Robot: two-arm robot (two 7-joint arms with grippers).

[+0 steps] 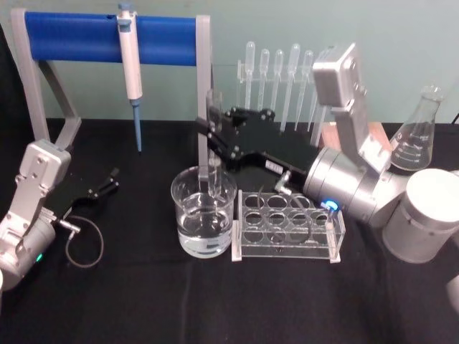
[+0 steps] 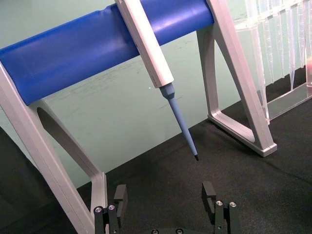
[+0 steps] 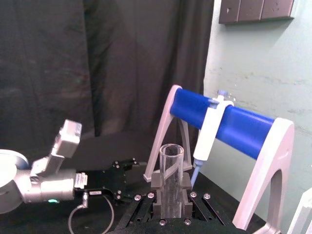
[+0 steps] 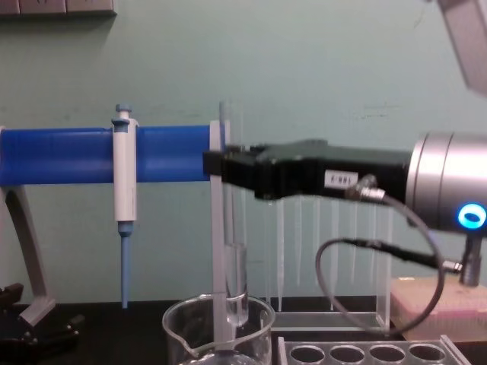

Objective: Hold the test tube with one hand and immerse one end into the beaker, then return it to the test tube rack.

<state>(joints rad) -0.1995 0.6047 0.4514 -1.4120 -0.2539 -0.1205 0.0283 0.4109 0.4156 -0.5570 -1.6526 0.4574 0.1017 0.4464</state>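
Note:
The test tube point(image 1: 213, 147) stands upright with my right gripper point(image 1: 210, 137) shut on its upper part. From the chest view the tube point(image 4: 231, 228) runs down past the rim of the beaker point(image 4: 217, 328), so its round end is inside the glass. The beaker point(image 1: 203, 213) holds clear water; I cannot tell whether the tube's end touches it. The right wrist view shows the tube point(image 3: 171, 180) clamped between the fingers point(image 3: 157, 184). My left gripper point(image 2: 165, 199) is open and held still above the black table at the left point(image 1: 107, 183).
A clear tube rack point(image 1: 287, 226) stands just right of the beaker. A white-and-blue micropipette point(image 1: 130, 61) hangs on the blue-barred stand point(image 1: 72, 36) behind. Thin plastic pipettes point(image 1: 280, 72) hang at the back, and a conical flask point(image 1: 416, 136) stands far right.

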